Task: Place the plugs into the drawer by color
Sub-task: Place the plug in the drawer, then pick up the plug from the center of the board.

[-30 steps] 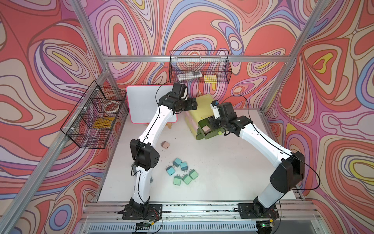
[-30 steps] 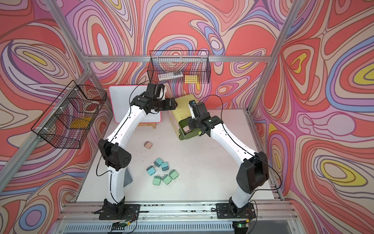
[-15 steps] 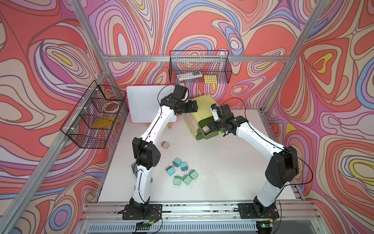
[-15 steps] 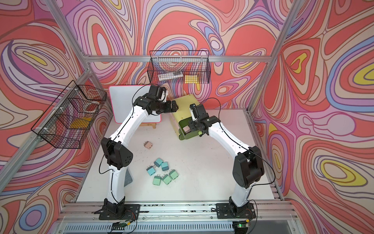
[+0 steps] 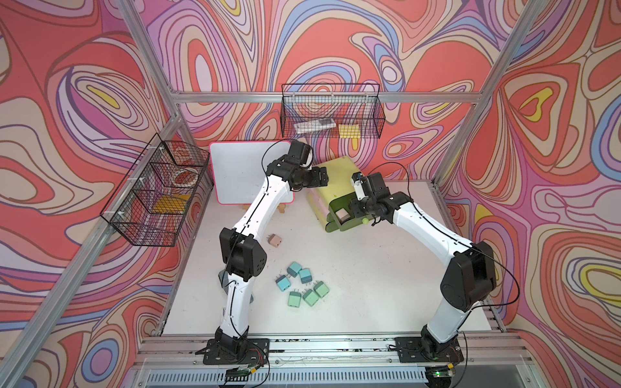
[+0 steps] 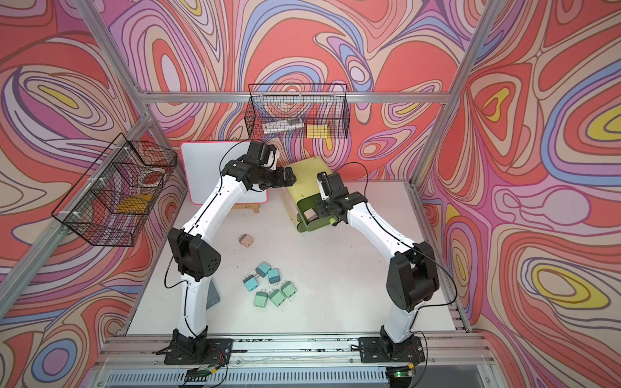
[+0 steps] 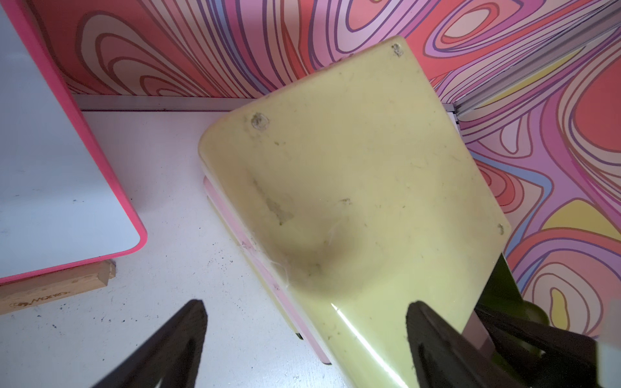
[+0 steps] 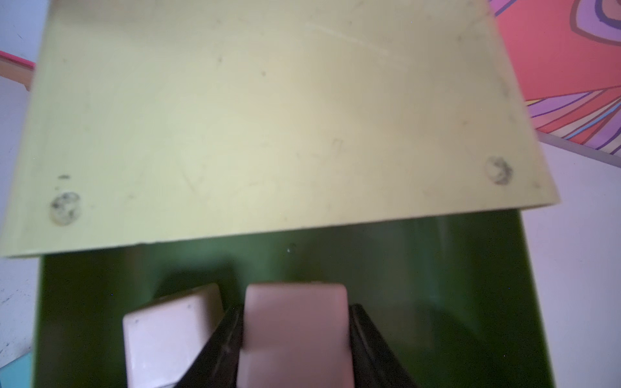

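The pale yellow-green drawer chest stands at the back, its dark green top drawer pulled out. My right gripper is down in that drawer, shut on a pink plug. A second pink plug lies beside it. My left gripper is open, straddling the chest's top left edge. On the table lie a pink plug, three light blue plugs and three mint green ones.
A white board with a pink rim leans on a wooden stand left of the chest. Black wire baskets hang on the left wall and the back wall. A grey pad lies by the left arm's base.
The left gripper has edged right onto the chest's corner. The right arm's elbow has swung slightly inward, its gripper still in the open drawer with the pink plug.
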